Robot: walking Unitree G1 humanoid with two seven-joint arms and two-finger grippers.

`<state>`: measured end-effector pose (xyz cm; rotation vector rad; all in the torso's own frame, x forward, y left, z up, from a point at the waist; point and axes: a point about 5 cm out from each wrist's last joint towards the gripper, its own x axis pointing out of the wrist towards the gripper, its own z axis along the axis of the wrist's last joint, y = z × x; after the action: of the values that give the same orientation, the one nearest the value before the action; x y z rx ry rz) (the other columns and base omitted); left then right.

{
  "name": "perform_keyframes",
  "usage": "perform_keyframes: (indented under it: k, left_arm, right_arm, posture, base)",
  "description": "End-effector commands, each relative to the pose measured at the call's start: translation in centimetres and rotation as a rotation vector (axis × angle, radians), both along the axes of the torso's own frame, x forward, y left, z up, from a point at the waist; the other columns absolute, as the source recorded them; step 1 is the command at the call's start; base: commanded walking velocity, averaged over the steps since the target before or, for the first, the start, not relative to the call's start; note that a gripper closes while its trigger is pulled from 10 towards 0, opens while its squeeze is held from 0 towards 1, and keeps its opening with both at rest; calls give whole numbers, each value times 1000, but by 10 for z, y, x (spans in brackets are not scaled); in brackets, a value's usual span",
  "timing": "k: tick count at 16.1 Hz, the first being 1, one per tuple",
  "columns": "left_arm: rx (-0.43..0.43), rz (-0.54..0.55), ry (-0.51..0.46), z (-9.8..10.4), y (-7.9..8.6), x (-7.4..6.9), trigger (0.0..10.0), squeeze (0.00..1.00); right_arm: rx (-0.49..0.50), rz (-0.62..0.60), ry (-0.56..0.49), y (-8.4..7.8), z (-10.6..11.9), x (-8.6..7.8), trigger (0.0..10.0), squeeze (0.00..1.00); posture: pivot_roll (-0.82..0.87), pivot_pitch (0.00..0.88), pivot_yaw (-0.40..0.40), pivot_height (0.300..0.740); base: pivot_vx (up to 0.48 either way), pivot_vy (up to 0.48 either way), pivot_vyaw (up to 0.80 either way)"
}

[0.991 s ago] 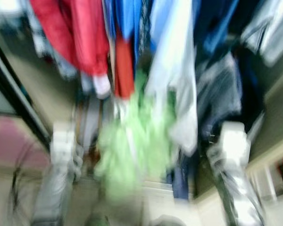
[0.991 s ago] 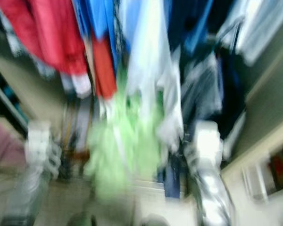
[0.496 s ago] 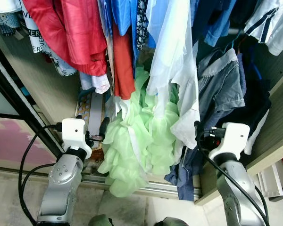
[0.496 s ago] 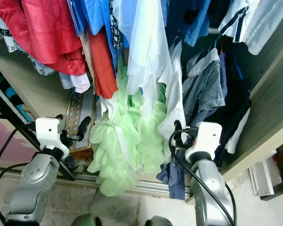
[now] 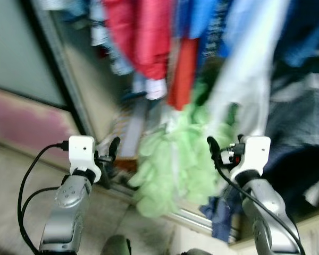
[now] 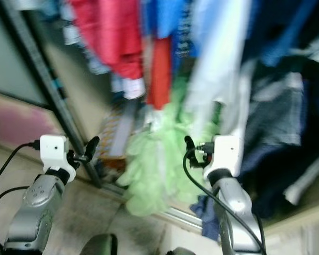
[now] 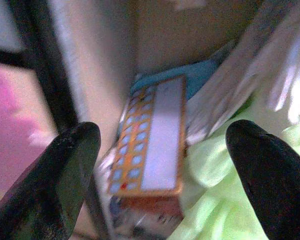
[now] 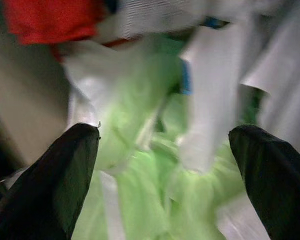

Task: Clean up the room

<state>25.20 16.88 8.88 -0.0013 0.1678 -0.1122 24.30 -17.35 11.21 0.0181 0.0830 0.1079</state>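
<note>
Left eye view's blurry: wardrobe crammed with clothes of many colours, a light green ruffled dress (image 5: 175, 159) hanging between left gripper (image 7: 160, 145) and right gripper (image 8: 165, 150), both spread wide, empty.

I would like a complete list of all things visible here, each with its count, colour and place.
ruffled garment: one, light green, hanging low in the wardrobe between the two arms.
red garments: several, hanging at upper left.
blue garments: several, count unclear, hanging at top centre.
white garment: one, hanging right of the green one.
dark garments: blurred, at right.
box: one, orange with blue squares, on the wardrobe floor.
door frame: black, at left.
left gripper: jaws open, facing the box.
right gripper: jaws open, facing the ruffled garment.
</note>
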Motion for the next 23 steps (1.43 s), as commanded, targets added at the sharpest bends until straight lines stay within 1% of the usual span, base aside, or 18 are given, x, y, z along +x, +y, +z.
perform_keyframes:
  k: [1,3,5,8,11,13,17,18,19,20,21,22,23]
  left_arm:
    - [21,-31,-20,7,-4,2,10000,0]
    - [24,-21,-34,9,-4,2,10000,0]
    - [13,13,-55,13,-2,6,10000,0]
    - [26,31,-47,10,-1,5,10000,0]
    - [21,43,-36,8,-1,5,10000,0]
    - [21,47,-33,8,-1,6,10000,0]
    - [22,67,-26,5,2,4,10000,0]
    - [52,88,-1,-2,5,-3,10000,0]
    - [48,88,19,-7,5,-5,10000,0]
    - [59,53,7,-3,1,-1,10000,0]
    - [90,2,-11,3,-3,4,10000,0]
    - [141,-73,-66,19,-2,14,10000,0]
    - [143,-73,-68,21,-1,16,10000,0]
  right_arm:
    - [-23,21,-9,-1,0,3,10000,0]
    - [-23,22,-12,-1,0,5,10000,0]
    - [-23,32,-19,1,2,8,10000,0]
    - [-23,24,-24,0,1,9,10000,0]
    - [-25,20,-26,-1,1,9,10000,0]
    - [-47,3,-25,-3,1,9,10000,0]
    - [-51,4,-19,-4,0,8,10000,0]
    - [-46,-11,-7,-5,-6,5,10000,0]
    - [-34,-29,7,-7,-10,5,10000,0]
    - [-15,-32,22,-7,-15,9,10000,0]
    - [-16,-18,20,-4,-15,14,10000,0]
    - [-30,28,9,5,-14,22,10000,0]
    - [-30,34,7,6,-14,24,10000,0]
  posture:
    - [4,49,-39,740]
    - [4,50,-42,740]
    - [0,46,-39,740]
    - [-9,43,-32,740]
    - [-20,47,-28,740]
    - [-25,45,-31,740]
    - [-30,43,-26,740]
    - [-29,13,-11,740]
    - [-18,1,-16,740]
    - [6,0,-26,740]
    - [30,0,-37,740]
    - [59,0,-38,740]
    - [59,0,-38,740]
  base:
    - [0,0,800]
    - [0,0,800]
    - [0,0,800]
    - [0,0,800]
    - [0,0,800]
    - [0,0,800]
    - [0,0,800]
    - [0,0,800]
    - [0,0,800]
    - [0,0,800]
    - [0,0,469]
    - [0,0,425]
    - [0,0,425]
